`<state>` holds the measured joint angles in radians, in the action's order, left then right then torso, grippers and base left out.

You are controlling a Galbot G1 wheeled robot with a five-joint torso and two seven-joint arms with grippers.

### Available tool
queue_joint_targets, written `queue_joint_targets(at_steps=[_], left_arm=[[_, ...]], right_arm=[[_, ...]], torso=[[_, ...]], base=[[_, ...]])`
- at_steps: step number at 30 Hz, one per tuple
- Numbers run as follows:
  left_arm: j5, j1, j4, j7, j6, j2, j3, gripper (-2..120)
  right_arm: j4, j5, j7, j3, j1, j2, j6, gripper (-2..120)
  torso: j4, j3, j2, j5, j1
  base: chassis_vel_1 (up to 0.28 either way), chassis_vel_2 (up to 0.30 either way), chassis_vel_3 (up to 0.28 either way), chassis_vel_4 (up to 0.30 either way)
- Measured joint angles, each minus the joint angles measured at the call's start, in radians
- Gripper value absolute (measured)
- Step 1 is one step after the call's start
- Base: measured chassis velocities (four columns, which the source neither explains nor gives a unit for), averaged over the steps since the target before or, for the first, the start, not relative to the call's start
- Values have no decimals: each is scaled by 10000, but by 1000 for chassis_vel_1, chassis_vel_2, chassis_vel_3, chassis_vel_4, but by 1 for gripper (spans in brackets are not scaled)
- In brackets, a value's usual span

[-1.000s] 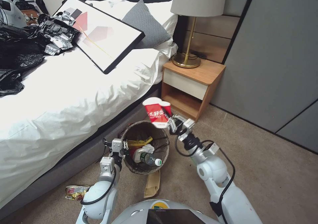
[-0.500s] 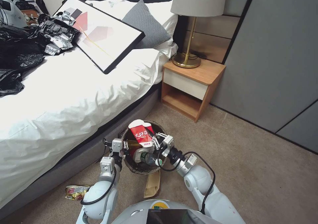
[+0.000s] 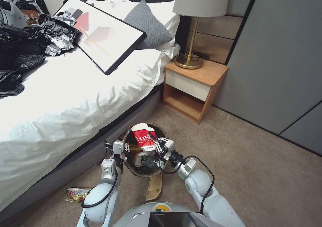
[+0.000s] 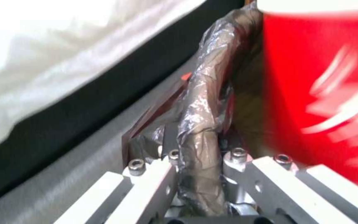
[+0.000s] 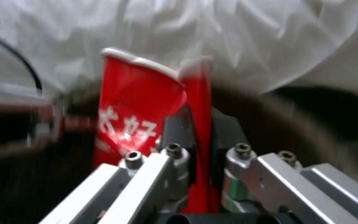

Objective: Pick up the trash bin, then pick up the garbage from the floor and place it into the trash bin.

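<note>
The trash bin (image 3: pixel 134 170), lined with a dark brown bag, stands beside the bed. My left gripper (image 3: pixel 120 149) is shut on its near-left rim; in the left wrist view the left gripper (image 4: pixel 199 155) pinches the folded bag liner (image 4: pixel 204 102). My right gripper (image 3: pixel 160 146) is shut on a crushed red-and-white paper cup (image 3: pixel 144 137), held just over the bin's mouth. The right wrist view shows the right gripper (image 5: pixel 199 152) clamping the cup (image 5: pixel 137 112) by its flattened edge. A green-label bottle (image 3: pixel 149 160), a yellow wrapper (image 3: pixel 136 148) and a white tissue (image 3: pixel 139 155) lie inside the bin.
A brown paper bag (image 3: pixel 154 186) lies on the carpet just in front of the bin, and a snack wrapper (image 3: pixel 76 194) lies by my left arm. The bed (image 3: pixel 67 106) runs along the left. A wooden nightstand (image 3: pixel 193 89) with a lamp (image 3: pixel 191 35) stands beyond. Open carpet lies to the right.
My right gripper has brought the red cup down and to the left, from above the bin's right side to just over its mouth. The left gripper and bin have stayed put.
</note>
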<state>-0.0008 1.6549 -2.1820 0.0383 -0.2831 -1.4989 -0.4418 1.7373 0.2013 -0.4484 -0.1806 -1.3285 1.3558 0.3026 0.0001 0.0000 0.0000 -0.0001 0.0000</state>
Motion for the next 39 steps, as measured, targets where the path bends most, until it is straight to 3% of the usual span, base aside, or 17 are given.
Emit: queue_joint_targets(at_steps=[5,8,25,39], left_arm=[[-11,-1,-17,-16,18,-8,27,3],[-11,-15,1,-15,18,-10,7,3],[-31,-9,5,-7,-54,23,0,3],[-42,-40,-82,51,-234,43,-52,3]], right_arm=[[-94,-39,4,10,35,7,-16,22],[-99,-29,4,2,56,3,-20,37],[256,72,-19,-152,13,-69,-53,97],[1125,68,-570,-431,-437,-317,-79,100]], torso=[[-1,0,0,0,0],[-1,0,0,0,0],[-2,0,0,1,0],[-1,0,0,1,0]], base=[[0,0,0,0],[0,0,0,0],[0,0,0,0],[0,0,0,0]])
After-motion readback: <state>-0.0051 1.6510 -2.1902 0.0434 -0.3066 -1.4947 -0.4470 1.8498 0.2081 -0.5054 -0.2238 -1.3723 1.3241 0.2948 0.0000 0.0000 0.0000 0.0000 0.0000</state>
